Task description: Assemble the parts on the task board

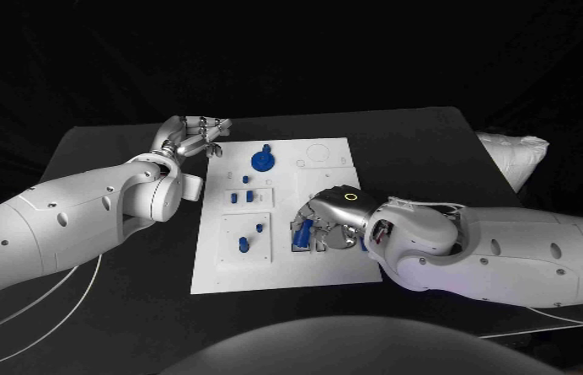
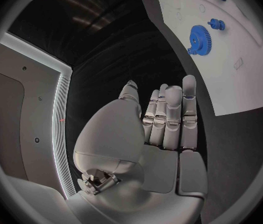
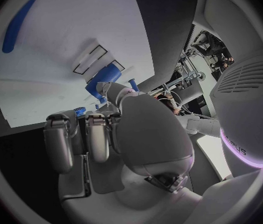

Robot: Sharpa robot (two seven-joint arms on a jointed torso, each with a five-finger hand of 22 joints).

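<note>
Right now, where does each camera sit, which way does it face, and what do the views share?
Head view: on the robot's head, looking down at the task board; both arms show.
Left wrist view: behind the left robot hand, empty, off the board's edge.
Right wrist view: behind the right robot hand, over the board at a blue part.
Shared: head and left wrist views show the blue gear.

My black table [image 1: 134,308] stands against a dark backdrop [image 1: 291,38] on its far side. Off its right edge sits a white bag [image 1: 516,158]. Cluttered room equipment [image 3: 197,74] is visible beyond.
</note>
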